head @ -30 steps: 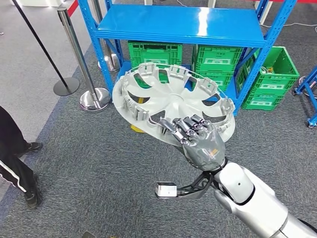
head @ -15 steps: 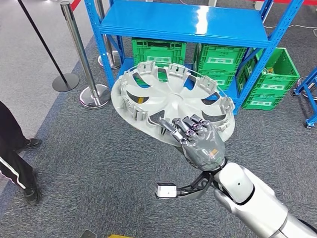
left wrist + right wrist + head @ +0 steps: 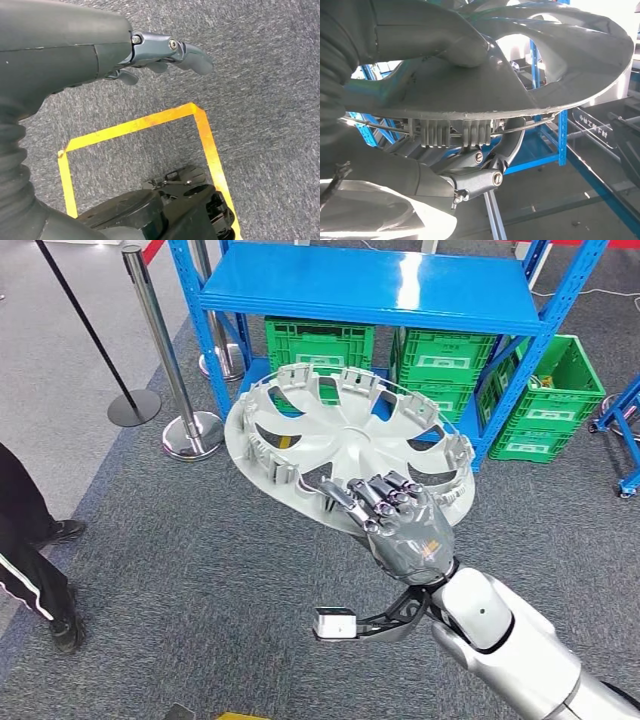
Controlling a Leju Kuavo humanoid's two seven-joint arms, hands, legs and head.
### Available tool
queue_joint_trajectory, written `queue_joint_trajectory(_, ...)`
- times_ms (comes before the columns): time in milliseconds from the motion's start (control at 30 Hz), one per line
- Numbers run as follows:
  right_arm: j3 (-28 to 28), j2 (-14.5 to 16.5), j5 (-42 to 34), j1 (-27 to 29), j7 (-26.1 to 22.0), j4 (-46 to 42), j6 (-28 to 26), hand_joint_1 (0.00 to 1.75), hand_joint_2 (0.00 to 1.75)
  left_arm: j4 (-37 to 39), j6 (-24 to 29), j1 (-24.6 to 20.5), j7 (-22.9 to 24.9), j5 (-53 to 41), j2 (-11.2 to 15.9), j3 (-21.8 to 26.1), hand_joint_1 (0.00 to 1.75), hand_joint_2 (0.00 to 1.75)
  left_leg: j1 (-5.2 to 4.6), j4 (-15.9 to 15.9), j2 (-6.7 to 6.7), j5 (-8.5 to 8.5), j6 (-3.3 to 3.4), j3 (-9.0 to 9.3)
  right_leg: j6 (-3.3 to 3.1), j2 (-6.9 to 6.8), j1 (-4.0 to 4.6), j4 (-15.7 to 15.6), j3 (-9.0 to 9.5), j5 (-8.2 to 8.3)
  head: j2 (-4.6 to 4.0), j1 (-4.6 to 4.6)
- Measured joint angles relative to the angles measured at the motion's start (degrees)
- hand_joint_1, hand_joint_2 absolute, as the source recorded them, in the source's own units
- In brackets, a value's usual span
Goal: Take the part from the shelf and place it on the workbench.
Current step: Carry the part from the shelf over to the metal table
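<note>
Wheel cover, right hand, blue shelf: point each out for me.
wheel cover (image 3: 355, 435), head view, central hub.
right hand (image 3: 404, 530), head view, back of the hand.
blue shelf (image 3: 332, 285), head view, bare top deck.

Slight camera shift; hubcap (image 3: 351, 445) unmoved.

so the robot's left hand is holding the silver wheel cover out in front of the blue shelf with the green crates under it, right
Not quite: it is the right hand that holds the silver wheel cover, as the head view shows. The left hand holds nothing, hanging over the carpet. The rest stands: the blue shelf with green crates is behind.
</note>
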Motion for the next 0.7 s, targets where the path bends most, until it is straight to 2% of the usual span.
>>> queue_joint_trajectory(33,0.00,0.00,0.01,0.00,0.00,0.00,0.01,1.75,1.75,0.00,0.00,0.00,0.04,0.06,0.00,-0.01,0.00,1.75,0.00,0.00,0.00,0.00,0.00,0.00,0.00,0.00,0.00,0.02,-0.01,0.00,0.00,0.00)
queue_joint_trajectory(100,0.00,0.03,0.02,0.00,0.01,-0.01,0.02,1.75,1.75,0.00,0.01,0.00,0.11,0.20,0.09,-0.04,0.00,1.75,-0.13,0.12,-0.01,0.07,0.40,0.00,0.41,-0.03,-0.17,-0.29,0.10,0.31,0.00,-0.02)
queue_joint_trajectory(167,-0.04,0.05,0.02,0.00,0.07,-0.05,0.04,1.75,1.75,0.00,0.02,-0.02,0.22,0.45,0.24,-0.14,0.00,1.75,-0.07,-0.92,0.13,0.90,1.28,0.37,1.10,0.04,-0.18,-0.66,0.12,0.38,0.00,-0.01)
queue_joint_trajectory(200,-0.08,0.06,0.01,-0.02,0.10,-0.06,0.05,1.75,1.75,0.00,0.02,-0.06,0.27,0.55,0.28,-0.23,0.00,1.75,0.11,-1.78,0.27,1.52,1.72,0.62,1.24,0.12,-0.10,0.07,-0.28,-0.48,0.00,0.07)
queue_joint_trajectory(233,-0.11,0.06,0.01,-0.04,0.14,-0.07,0.06,1.75,1.75,0.00,0.02,-0.11,0.32,0.64,0.32,-0.35,0.00,1.75,0.29,-2.54,0.40,2.05,2.00,0.76,1.30,0.18,-0.04,2.04,-1.16,-2.01,0.00,0.17)
queue_joint_trajectory(300,-0.15,0.06,0.02,0.00,0.16,-0.06,0.09,1.75,1.75,0.00,0.02,-0.19,0.38,0.73,0.36,-0.62,0.00,1.75,0.46,-2.98,0.53,2.53,2.12,0.58,1.38,0.24,-0.22,9.23,-4.10,-6.11,0.00,0.32)
queue_joint_trajectory(333,-0.15,0.06,0.02,0.07,0.17,-0.06,0.11,1.75,1.75,0.00,0.02,-0.19,0.42,0.77,0.37,-0.75,0.00,1.75,0.50,-2.92,0.53,2.64,1.95,0.34,1.55,0.22,-0.37,12.76,-5.46,-7.53,0.00,0.33)
queue_joint_trajectory(367,-0.15,0.05,0.02,0.16,0.19,-0.05,0.12,1.75,1.75,0.00,0.01,-0.19,0.43,0.76,0.37,-0.85,0.00,1.75,0.57,-2.80,0.54,2.76,1.77,0.09,1.76,0.20,-0.56,14.65,-6.05,-7.97,0.00,0.32)
queue_joint_trajectory(400,-0.15,0.05,0.01,0.21,0.19,-0.04,0.13,1.75,1.75,0.00,0.00,-0.18,0.43,0.77,0.37,-0.93,0.00,1.75,0.73,-2.58,0.53,2.85,1.53,-0.20,2.03,0.18,-0.79,14.31,-5.59,-7.33,0.00,0.32)
queue_joint_trajectory(433,-0.15,0.04,0.00,0.22,0.19,-0.04,0.14,1.75,1.75,-0.01,0.00,-0.18,0.44,0.80,0.36,-0.97,0.00,1.75,0.98,-2.21,0.51,2.88,1.23,-0.54,2.33,0.14,-1.07,11.69,-4.03,-5.79,0.00,0.32)
queue_joint_trajectory(500,-0.15,0.05,0.01,0.17,0.20,-0.05,0.17,1.75,1.75,-0.01,0.00,-0.19,0.53,0.98,0.49,-0.99,0.00,1.75,1.37,-0.92,0.40,2.70,0.28,-1.46,3.01,0.22,-1.51,4.21,0.10,-3.11,0.00,0.46)
queue_joint_trajectory(533,-0.15,0.08,0.02,0.14,0.22,-0.08,0.18,1.75,1.75,-0.03,0.00,-0.17,0.58,1.07,0.60,-1.02,0.00,1.75,1.37,-0.20,0.31,2.65,-0.24,-1.95,2.92,0.39,-1.57,1.90,1.36,-2.54,0.00,0.49)
queue_joint_trajectory(567,-0.16,0.09,0.02,0.14,0.24,-0.10,0.20,1.75,1.75,-0.04,0.00,-0.13,0.63,1.15,0.70,-1.05,0.00,1.75,1.30,0.31,0.24,2.72,-0.70,-2.36,2.64,0.58,-1.53,1.03,1.78,-2.50,0.00,0.48)
queue_joint_trajectory(633,-0.17,0.11,0.02,0.19,0.26,-0.14,0.26,1.75,1.75,-0.07,0.00,0.08,0.70,1.19,0.78,-1.13,0.00,1.75,1.22,0.59,0.16,3.20,-1.29,-2.79,1.53,0.83,-1.35,1.70,1.26,-2.28,0.00,0.34)
queue_joint_trajectory(667,-0.17,0.11,0.01,0.21,0.27,-0.14,0.29,1.75,1.75,-0.07,0.00,0.15,0.73,1.19,0.79,-1.15,0.00,1.75,1.32,0.66,0.17,3.11,-1.53,-2.96,1.05,0.78,-1.34,1.90,0.90,-2.00,0.00,0.28)
queue_joint_trajectory(700,-0.17,0.12,0.00,0.20,0.27,-0.14,0.33,1.75,1.75,-0.07,0.00,0.21,0.75,1.19,0.81,-1.17,0.00,1.75,1.40,1.31,0.18,2.28,-1.72,-3.31,0.52,0.70,-1.34,2.00,0.52,-1.67,0.00,0.21)
